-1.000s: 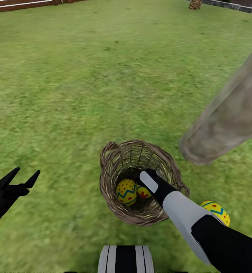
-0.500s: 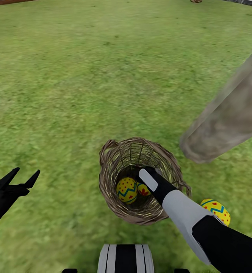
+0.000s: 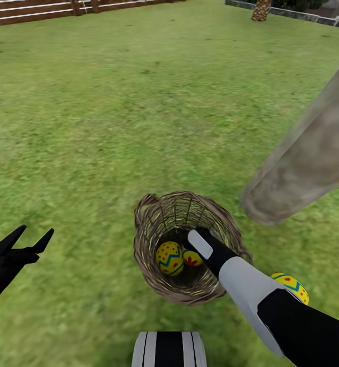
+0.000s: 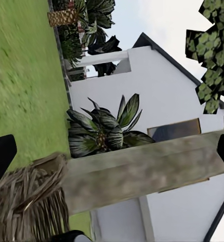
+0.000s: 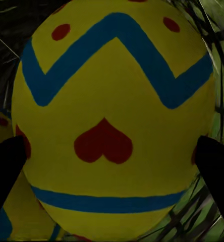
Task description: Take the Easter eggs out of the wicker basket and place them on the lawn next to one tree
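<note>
The wicker basket (image 3: 154,224) sits on the lawn (image 3: 113,102) just in front of me. Two Easter eggs lie in it: one (image 3: 170,257) on the left, another (image 3: 192,258) beside it. My right gripper (image 3: 190,251) reaches down into the basket and is shut on that second egg (image 5: 112,101), one fingertip on each of its sides (image 5: 6,171). The third egg (image 3: 291,285) rests on the grass behind my right forearm, near the foot of the tree (image 3: 307,158). Low at the left, away from the basket, my left gripper (image 3: 29,240) hangs open.
A brown slat fence (image 3: 36,9) bounds the lawn far back. In the left wrist view the basket (image 4: 21,201), the trunk (image 4: 142,171), a broad-leaved dark plant (image 4: 107,126) and the white house (image 4: 162,85) appear. Open grass spreads all around the basket.
The head camera dipped and then tilted back up, so the fence shows again. The basket, the eggs and both arms stay where they were.
</note>
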Robot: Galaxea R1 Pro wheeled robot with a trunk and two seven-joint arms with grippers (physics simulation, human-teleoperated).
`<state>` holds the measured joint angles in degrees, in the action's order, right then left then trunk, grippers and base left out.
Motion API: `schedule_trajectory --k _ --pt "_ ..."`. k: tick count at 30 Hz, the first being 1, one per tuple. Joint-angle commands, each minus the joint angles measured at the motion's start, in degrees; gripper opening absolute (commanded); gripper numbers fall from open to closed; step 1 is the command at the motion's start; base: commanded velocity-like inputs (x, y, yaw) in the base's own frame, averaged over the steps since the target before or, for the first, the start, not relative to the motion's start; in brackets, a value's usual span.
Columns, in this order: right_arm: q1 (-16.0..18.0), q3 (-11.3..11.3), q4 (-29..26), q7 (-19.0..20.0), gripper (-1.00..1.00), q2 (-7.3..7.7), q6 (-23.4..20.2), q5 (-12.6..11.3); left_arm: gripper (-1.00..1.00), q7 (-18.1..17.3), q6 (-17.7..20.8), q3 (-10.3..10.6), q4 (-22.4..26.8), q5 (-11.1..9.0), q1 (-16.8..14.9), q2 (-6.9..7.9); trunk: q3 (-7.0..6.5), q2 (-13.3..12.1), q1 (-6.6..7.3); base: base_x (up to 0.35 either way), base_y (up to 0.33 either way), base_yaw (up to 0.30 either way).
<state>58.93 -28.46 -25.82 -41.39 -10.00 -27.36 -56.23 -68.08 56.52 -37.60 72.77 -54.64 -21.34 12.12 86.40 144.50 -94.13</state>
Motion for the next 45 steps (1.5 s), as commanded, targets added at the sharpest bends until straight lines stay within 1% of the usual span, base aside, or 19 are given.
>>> schedule_trajectory --k 1,15,16,17,18,19,21,24,27,31,33,34,36,37,40,42,45 --pt "0.04 -0.20 -0.02 -0.31 -1.00 0.00 -0.31 -0.11 1.00 -0.04 0.34 -0.02 0.00 -0.11 -0.01 0.01 -0.19 0.00 0.03 0.000 0.000 0.000" --pt "0.04 -0.18 -0.06 -0.28 -1.00 0.00 -0.55 -0.16 1.00 -0.04 0.34 -0.02 0.00 -0.12 -0.01 0.01 -3.29 -0.19 0.39 0.000 0.000 0.000" --pt "-0.12 -0.19 -0.15 -0.21 -1.00 0.00 -0.72 -0.40 1.00 -0.04 0.35 -0.02 -0.02 -0.12 -0.01 0.01 -3.52 -0.20 0.42 0.000 0.000 0.000" --pt "-1.05 -0.23 -0.54 -0.19 -1.00 0.00 -0.94 -2.34 1.00 -0.04 0.37 -0.02 0.00 -0.12 -0.01 0.01 -3.74 -0.22 0.44 0.000 0.000 0.000" --pt "-1.28 -0.27 -0.74 -0.12 -1.00 0.00 -1.78 -3.35 1.00 -0.04 0.38 -0.02 0.00 -0.11 -0.01 0.04 -3.96 -0.23 0.47 0.000 0.000 0.000" --pt "-1.38 -0.28 -0.96 0.00 -1.00 0.00 -3.70 -3.54 1.00 -0.04 0.37 -0.02 0.00 -0.10 -0.01 0.07 -4.18 -0.24 0.50 0.000 0.000 0.000" --pt "-1.44 -0.28 -1.41 0.07 -1.00 0.00 -5.03 -3.61 1.00 0.03 0.38 -0.02 0.00 -0.01 -0.01 0.09 -4.62 -0.27 0.55 0.000 0.000 0.000" --pt "-1.60 -0.28 -3.21 0.08 -1.00 0.00 -5.40 -3.62 1.00 0.13 0.36 -0.02 0.00 0.01 -0.01 0.05 -5.29 -0.31 0.62 0.000 0.000 0.000" --pt "-2.62 -0.28 -5.99 0.01 -1.00 0.00 -5.48 -3.62 1.00 0.14 0.42 -0.02 0.00 -0.02 -0.01 0.07 -5.95 -0.35 0.70 0.000 0.000 0.000" --pt "-2.85 -0.28 -6.60 -0.01 -1.00 0.00 -5.73 -3.62 1.00 0.14 0.43 -0.02 0.00 -0.03 -0.01 0.09 -6.84 -0.40 0.80 0.000 0.000 0.000" --pt "-2.86 -0.23 -7.09 0.13 -1.00 0.09 -8.42 -3.55 1.00 0.14 0.43 -0.02 0.00 -0.03 -0.01 0.17 -7.28 -0.43 0.86 0.000 0.000 0.000" --pt "-3.04 -0.21 -8.03 0.15 -1.00 0.18 -8.88 -3.54 1.00 0.15 0.43 -0.02 0.00 -0.04 -0.01 0.18 -7.50 -0.44 0.88 0.000 0.000 0.000" --pt "-4.71 -0.20 -11.64 0.21 -1.00 0.23 -9.15 -3.54 1.00 0.14 0.43 -0.02 0.00 -0.10 -0.01 0.13 -7.95 -0.47 0.93 0.000 0.000 0.000" --pt "-6.10 -0.20 -14.24 0.56 -1.00 0.24 -9.20 -3.54 1.00 0.14 0.44 -0.02 0.06 -0.11 -0.01 0.20 -8.17 -0.48 0.96 0.000 0.000 0.000" --pt "-6.54 -0.31 -15.82 1.31 -1.00 0.20 -9.78 -3.61 1.00 0.06 0.51 -0.09 0.08 -0.19 -0.01 0.46 -8.83 -0.52 1.04 0.000 0.000 0.000" --pt "-6.74 -0.24 -17.40 1.46 -1.00 0.18 -13.51 -3.61 1.00 0.05 0.52 -0.11 0.09 -0.19 -0.01 0.52 -9.28 -0.55 1.09 0.000 0.000 0.000" --pt "-8.00 -0.17 -20.74 1.57 -1.00 0.31 -15.13 -3.64 1.00 0.05 0.61 -0.17 0.09 -0.14 -0.01 0.66 -9.94 -0.59 1.17 0.000 0.000 0.000"
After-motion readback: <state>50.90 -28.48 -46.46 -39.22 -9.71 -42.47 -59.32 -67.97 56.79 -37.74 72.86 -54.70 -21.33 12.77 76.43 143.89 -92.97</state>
